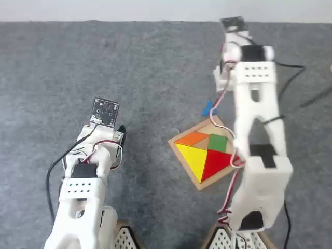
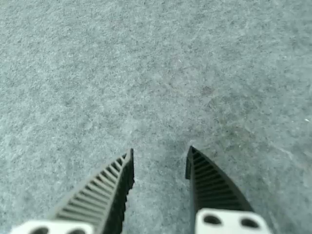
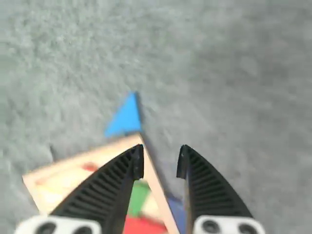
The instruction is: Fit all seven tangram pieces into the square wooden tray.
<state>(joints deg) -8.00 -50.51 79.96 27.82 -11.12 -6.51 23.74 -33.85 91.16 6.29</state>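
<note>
The square wooden tray [image 1: 199, 184] lies on the grey felt-covered table [image 1: 129, 78], holding orange [image 1: 193, 138], green [image 1: 218, 142], yellow [image 1: 193, 158] and red [image 1: 217, 162] pieces. A small blue triangle [image 3: 124, 117] sits on the table just beyond the tray's far corner. The right end effector [image 3: 160, 161] hangs open above that corner. The left end effector [image 2: 158, 165] is open over bare table, well apart from the tray.

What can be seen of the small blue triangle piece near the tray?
The blue triangle is a small flat piece, plain bright blue. It lies on the grey carpet outside the wooden tray, right at one corner; whether they touch is unclear. The right claw hangs open near it, not touching it.
</note>
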